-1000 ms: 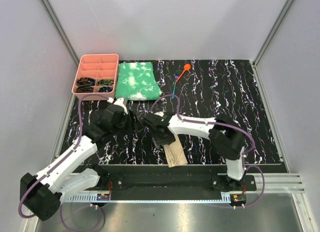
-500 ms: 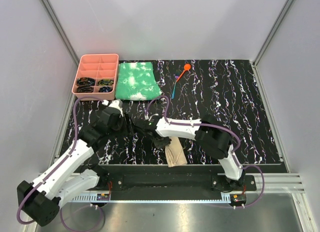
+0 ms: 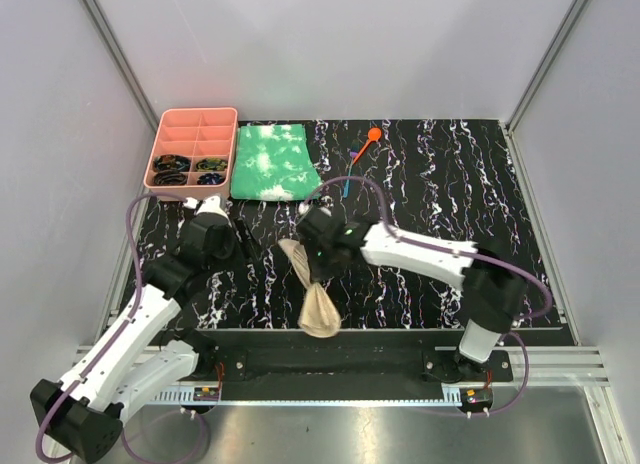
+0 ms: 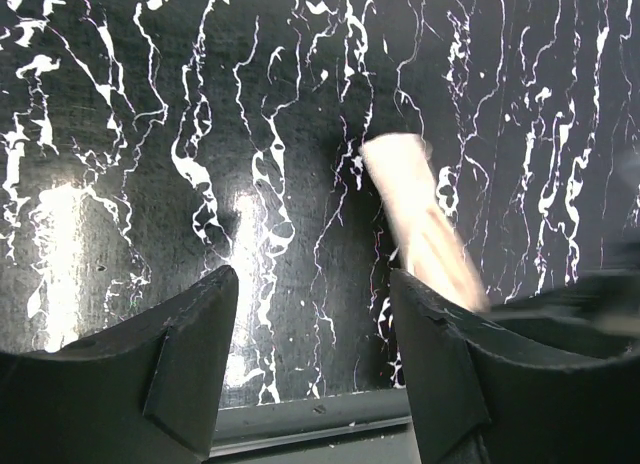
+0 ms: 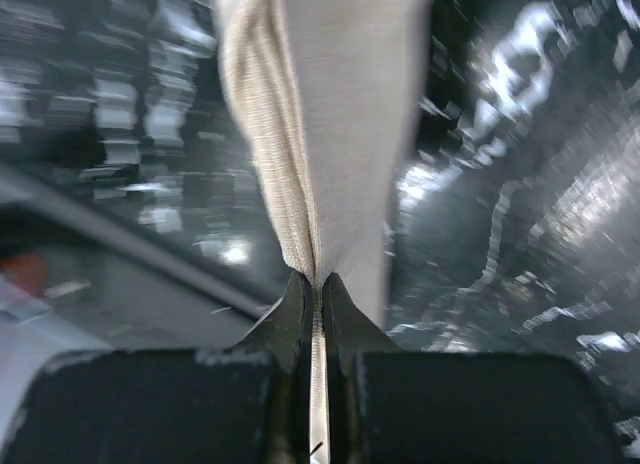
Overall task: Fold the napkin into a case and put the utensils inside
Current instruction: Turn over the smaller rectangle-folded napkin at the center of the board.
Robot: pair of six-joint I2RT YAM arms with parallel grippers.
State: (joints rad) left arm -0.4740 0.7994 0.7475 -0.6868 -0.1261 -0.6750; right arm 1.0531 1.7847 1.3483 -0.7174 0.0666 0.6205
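Note:
The tan napkin (image 3: pixel 316 302) hangs bunched in a long drooping fold above the table's near edge. My right gripper (image 3: pixel 298 252) is shut on its middle; in the right wrist view the jaws (image 5: pixel 318 282) pinch the napkin (image 5: pixel 330 114) between them. My left gripper (image 3: pixel 232 250) stands open to the left of the napkin, holding nothing. In the left wrist view its fingers (image 4: pixel 190 354) frame bare table, with the napkin (image 4: pixel 415 219) blurred off to the right. The orange spoon (image 3: pixel 372 136) and the slim blue utensil (image 3: pixel 347 180) lie on the table at the back centre.
A green-and-white mottled cloth (image 3: pixel 273 162) lies at the back left. Beside it stands a pink compartment tray (image 3: pixel 193 124) with dark items in its front cells. The black marbled table (image 3: pixel 450 184) ends in a metal rail at the near edge.
My right gripper has shut on the napkin and lifted it off the table, up and to the left. The left arm has drawn back to the left and its jaws have opened a little wider.

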